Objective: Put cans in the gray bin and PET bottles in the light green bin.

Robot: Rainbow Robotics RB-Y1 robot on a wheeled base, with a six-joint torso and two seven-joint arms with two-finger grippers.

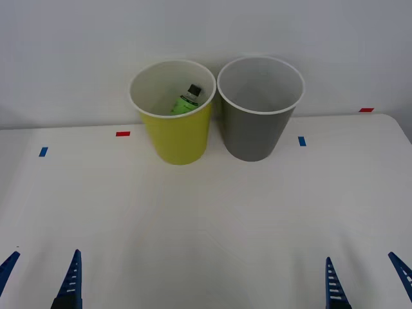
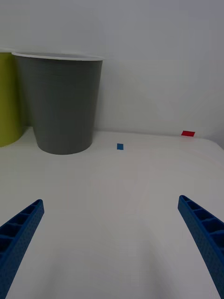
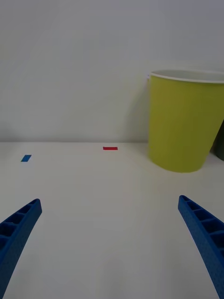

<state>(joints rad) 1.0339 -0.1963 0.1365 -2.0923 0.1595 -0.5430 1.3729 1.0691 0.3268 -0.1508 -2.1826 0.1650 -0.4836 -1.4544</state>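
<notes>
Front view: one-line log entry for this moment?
PET bottle in light green bin | gray bin beside | left gripper open, raised | right gripper open, raised

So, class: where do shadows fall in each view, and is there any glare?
Front view: soft shadows sit at the feet of the light green bin and gray bin; the PET bottle lies in shade inside. Right wrist view: faint shadow on the wall behind the gray bin. Left wrist view: even light. No glare anywhere.

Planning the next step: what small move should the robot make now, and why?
Probably none beyond staying parked. The bottle already lies inside the light green bin, the gray bin looks empty, and both the left hand and right hand are open near the table's front edge.
</notes>
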